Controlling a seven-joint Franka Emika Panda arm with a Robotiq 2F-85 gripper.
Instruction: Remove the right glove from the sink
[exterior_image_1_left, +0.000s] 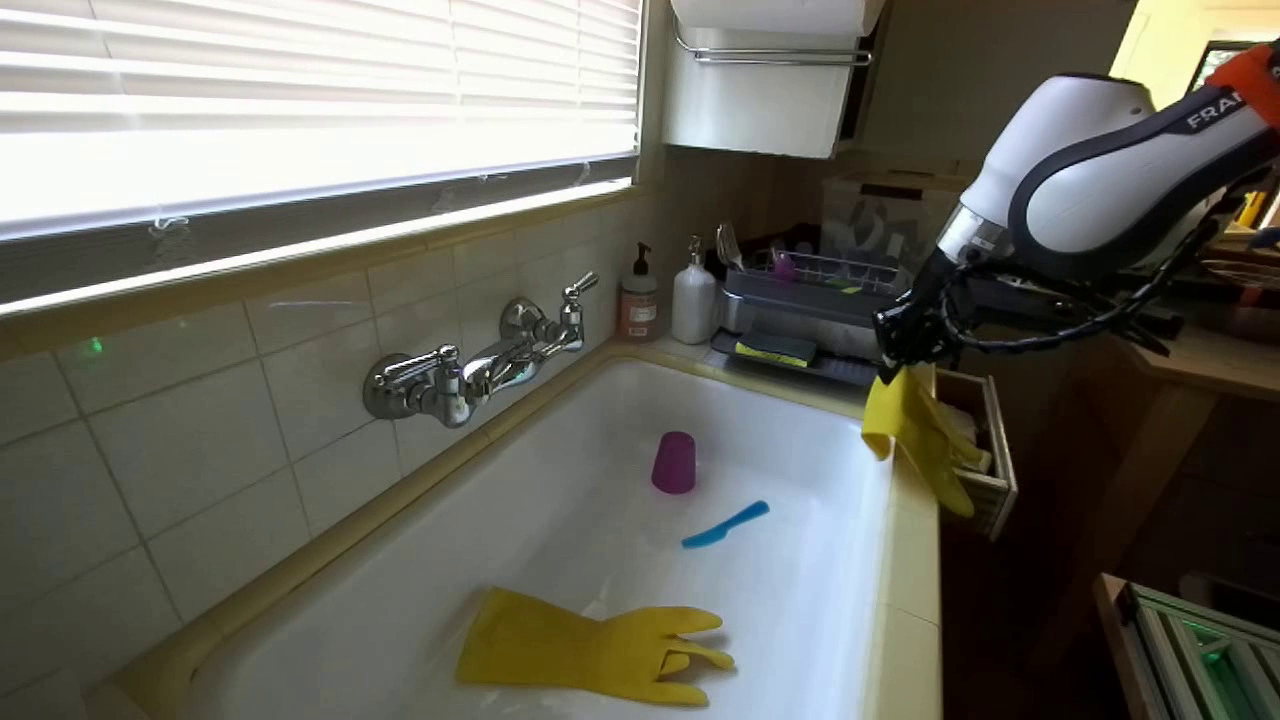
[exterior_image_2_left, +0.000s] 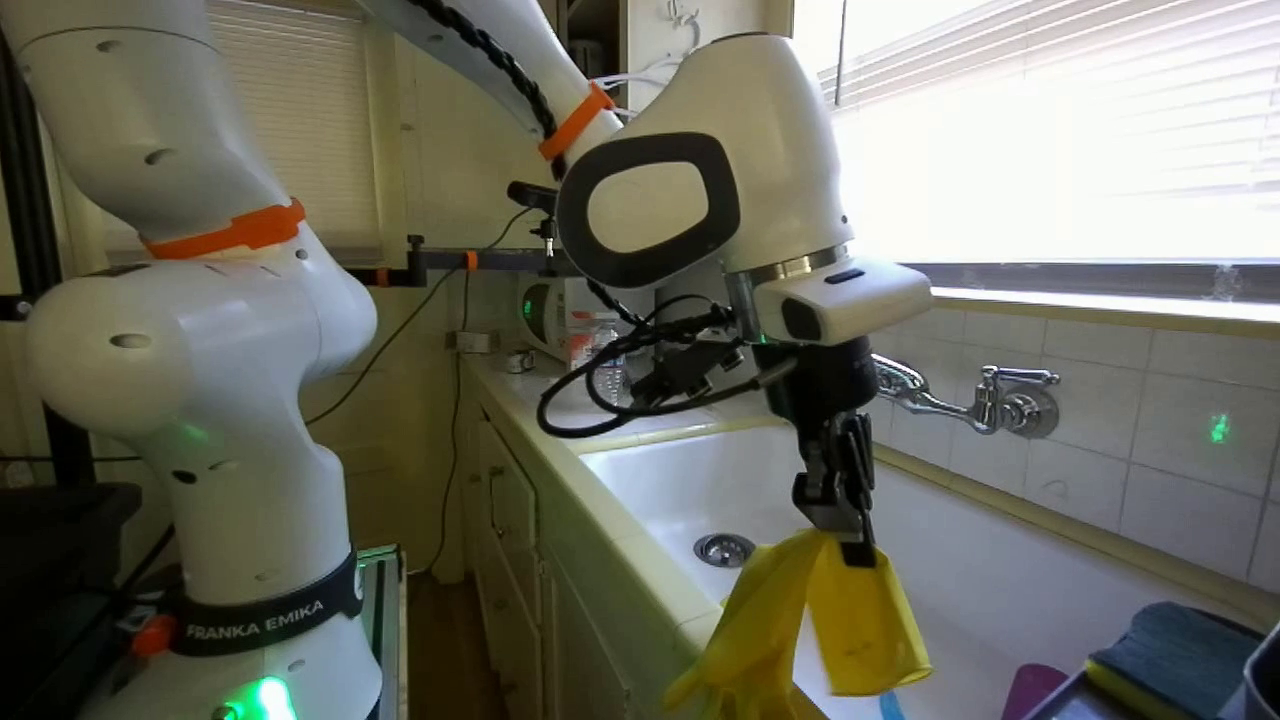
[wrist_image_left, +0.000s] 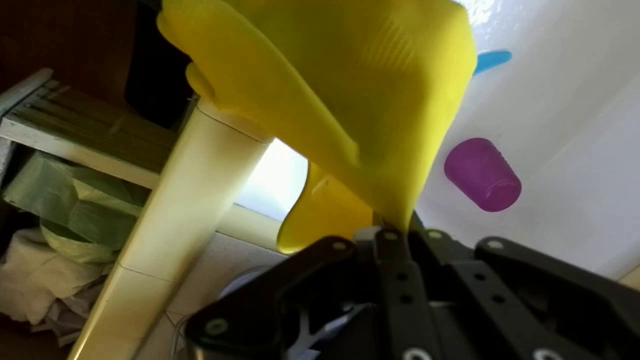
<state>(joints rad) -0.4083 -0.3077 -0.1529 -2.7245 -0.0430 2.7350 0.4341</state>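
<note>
My gripper (exterior_image_1_left: 890, 368) is shut on a yellow rubber glove (exterior_image_1_left: 918, 428), which hangs folded over the sink's front edge. In the other views the gripper (exterior_image_2_left: 856, 545) pinches the same glove (exterior_image_2_left: 870, 625), with the cuff and the fingers hanging down on two sides. In the wrist view the glove (wrist_image_left: 360, 90) fills the space beyond the fingertips (wrist_image_left: 392, 222) and hides part of the sink edge. A second yellow glove (exterior_image_1_left: 590, 645) lies flat in the near part of the white sink (exterior_image_1_left: 800, 620), fingers toward the front edge.
A purple cup (exterior_image_1_left: 675, 463) and a blue plastic knife (exterior_image_1_left: 726, 525) lie in the sink. A chrome faucet (exterior_image_1_left: 490, 370) juts from the tiled wall. Soap bottles (exterior_image_1_left: 694, 300), a sponge (exterior_image_1_left: 776, 347) and a dish rack (exterior_image_1_left: 810, 290) stand beyond. An open drawer (exterior_image_1_left: 990, 450) is below the edge.
</note>
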